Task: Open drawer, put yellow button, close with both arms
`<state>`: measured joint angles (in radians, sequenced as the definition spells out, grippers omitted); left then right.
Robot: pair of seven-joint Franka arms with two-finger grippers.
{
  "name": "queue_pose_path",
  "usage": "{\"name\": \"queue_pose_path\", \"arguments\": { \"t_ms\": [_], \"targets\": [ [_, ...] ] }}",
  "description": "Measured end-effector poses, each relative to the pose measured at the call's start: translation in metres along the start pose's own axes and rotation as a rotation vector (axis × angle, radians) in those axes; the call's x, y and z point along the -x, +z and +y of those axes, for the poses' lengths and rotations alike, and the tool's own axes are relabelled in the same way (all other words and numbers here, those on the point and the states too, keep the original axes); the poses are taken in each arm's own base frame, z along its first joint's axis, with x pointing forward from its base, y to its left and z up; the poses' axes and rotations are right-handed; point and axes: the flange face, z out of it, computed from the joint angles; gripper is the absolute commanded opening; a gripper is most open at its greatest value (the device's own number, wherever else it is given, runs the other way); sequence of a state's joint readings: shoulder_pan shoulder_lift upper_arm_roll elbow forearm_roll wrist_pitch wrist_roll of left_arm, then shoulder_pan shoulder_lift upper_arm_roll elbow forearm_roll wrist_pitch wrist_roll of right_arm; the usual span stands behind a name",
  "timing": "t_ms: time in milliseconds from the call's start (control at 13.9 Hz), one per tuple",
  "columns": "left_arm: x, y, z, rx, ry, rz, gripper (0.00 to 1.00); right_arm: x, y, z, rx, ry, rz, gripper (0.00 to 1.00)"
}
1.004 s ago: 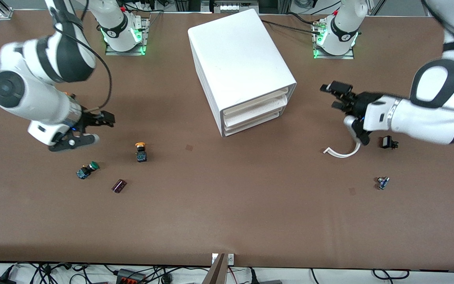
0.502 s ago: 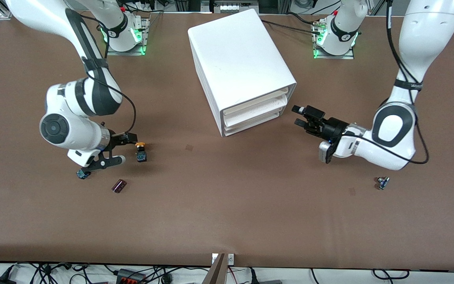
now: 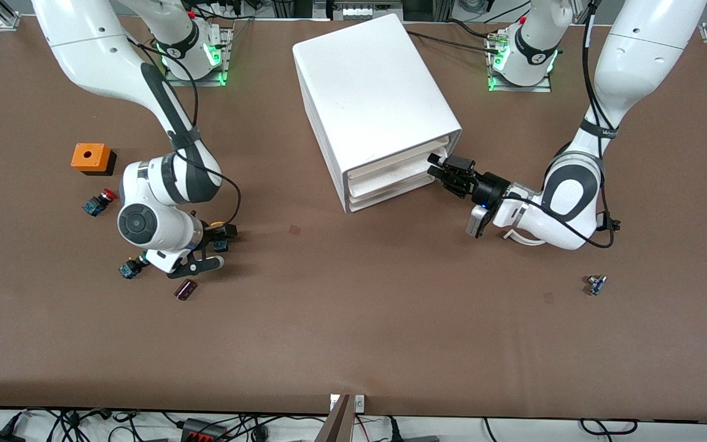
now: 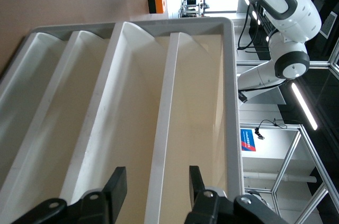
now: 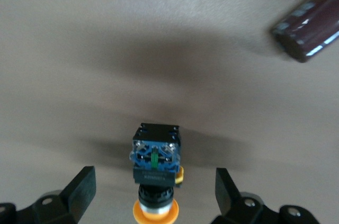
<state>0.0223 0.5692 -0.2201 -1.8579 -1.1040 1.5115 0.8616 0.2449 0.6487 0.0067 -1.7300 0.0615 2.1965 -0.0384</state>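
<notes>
The white cabinet (image 3: 372, 92) stands at mid-table with its three drawers shut; the uppermost drawer (image 3: 399, 161) is flush with the others. My left gripper (image 3: 440, 169) is open at the cabinet's front. In the left wrist view its fingers (image 4: 117, 189) stand on either side of the top drawer's front edge (image 4: 163, 123) without touching it. The yellow button (image 3: 220, 244) lies on the table toward the right arm's end. My right gripper (image 3: 223, 238) is open, low over it. In the right wrist view the button (image 5: 155, 168) lies between the spread fingers (image 5: 85, 186), orange cap toward the wrist.
An orange box (image 3: 91, 157), a red-capped switch (image 3: 99, 202), a green-capped switch (image 3: 129, 268) partly under the right arm, and a maroon cylinder (image 3: 185, 289) lie near the right gripper. A small part (image 3: 596, 284) and a white curved piece (image 3: 522, 238) lie toward the left arm's end.
The right gripper came down from near the orange box to around the yellow button. The left gripper swept in to the cabinet's top drawer front. The right stayed open; the left has partly closed.
</notes>
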Motion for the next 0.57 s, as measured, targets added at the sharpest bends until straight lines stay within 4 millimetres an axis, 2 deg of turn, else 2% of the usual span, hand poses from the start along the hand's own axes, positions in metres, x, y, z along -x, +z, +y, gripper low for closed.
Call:
{"name": "queue_pose_path", "arguments": {
  "t_ms": [72, 215, 287, 430, 502, 574],
  "targets": [
    [0.0, 0.008, -0.001, -0.01, 0.005, 0.001, 0.48, 0.0, 0.005, -0.004, 0.001, -0.007, -0.006, 1.0],
    [0.003, 0.03, -0.001, -0.028, 0.023, -0.005, 0.3, 0.0, 0.012, -0.01, 0.004, -0.014, -0.015, 1.0],
    [0.004, 0.038, 0.001, -0.031, 0.025, -0.013, 0.18, 0.0, 0.015, -0.01, 0.005, -0.015, -0.02, 0.99],
    [0.007, 0.041, 0.006, -0.035, 0.03, -0.016, 0.04, 0.001, 0.021, -0.008, 0.007, -0.011, -0.029, 0.83],
    [0.009, 0.039, 0.007, -0.036, 0.042, -0.013, 0.01, 0.001, 0.023, -0.005, 0.008, -0.008, -0.032, 0.72],
    [0.009, 0.038, 0.007, -0.037, 0.05, -0.011, 0.01, 0.001, 0.024, -0.003, 0.01, -0.004, -0.034, 0.53]
  ]
}}
